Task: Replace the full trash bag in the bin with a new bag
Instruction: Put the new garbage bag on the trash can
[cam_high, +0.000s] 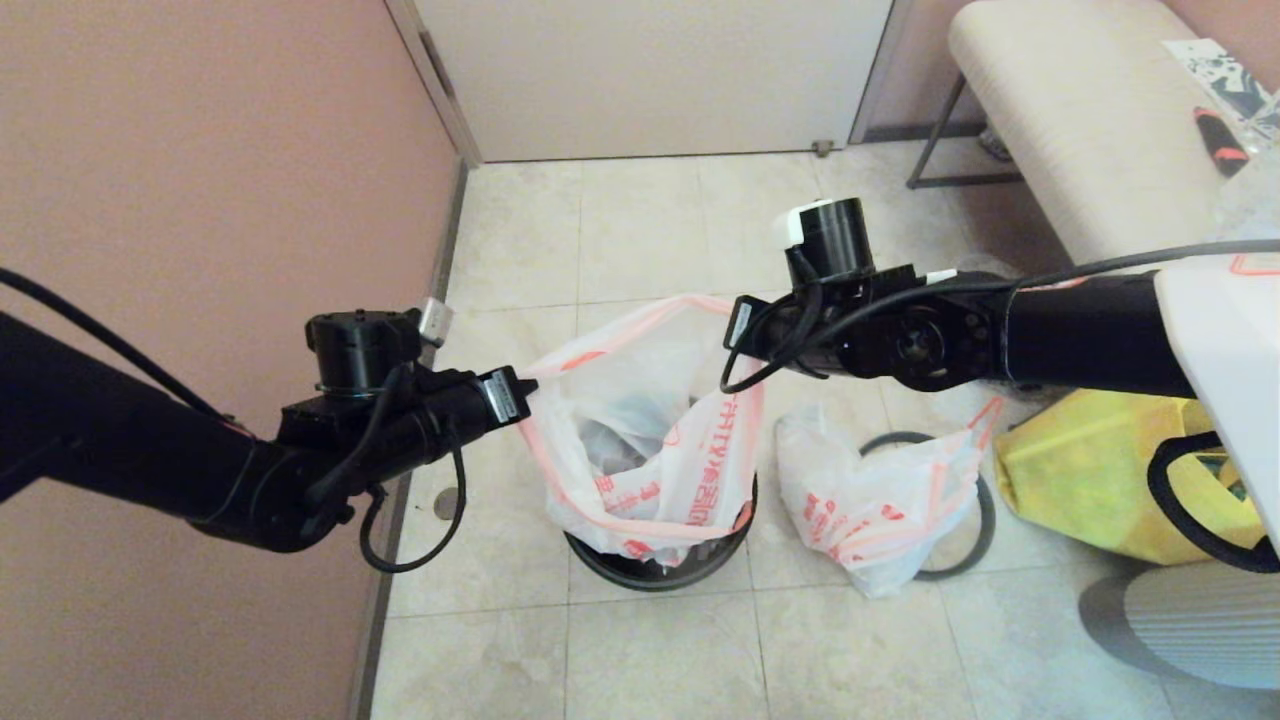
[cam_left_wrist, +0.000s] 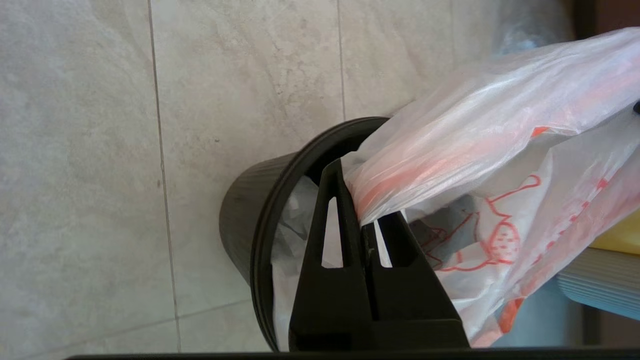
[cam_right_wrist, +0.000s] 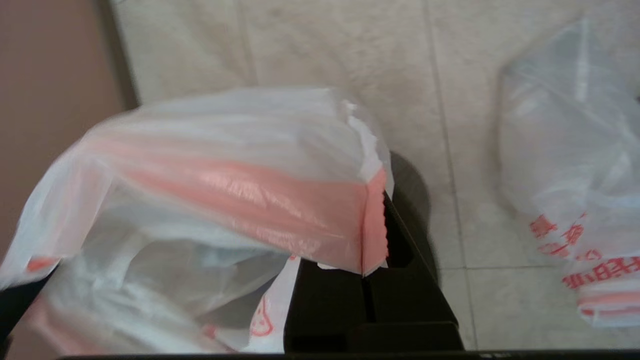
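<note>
The new bag (cam_high: 650, 420), thin white plastic with an orange-red hem band and red print, is stretched open above the black bin (cam_high: 650, 572), its lower part hanging inside. My left gripper (cam_high: 525, 395) is shut on the hem's left side; in the left wrist view the fingers (cam_left_wrist: 362, 210) pinch the bunched new bag (cam_left_wrist: 475, 140) over the bin (cam_left_wrist: 245, 210). My right gripper (cam_high: 740, 325) is shut on the hem's right side, clamping the orange band (cam_right_wrist: 370, 250). The full trash bag (cam_high: 880, 500) lies on the floor right of the bin, on the grey ring (cam_high: 985, 525).
A yellow tote (cam_high: 1080, 470) sits on the floor at the right, beyond the full bag. A cream bench (cam_high: 1080, 120) stands at the back right. The pink wall (cam_high: 200, 150) runs close along the left, and a pale door (cam_high: 650, 70) is behind.
</note>
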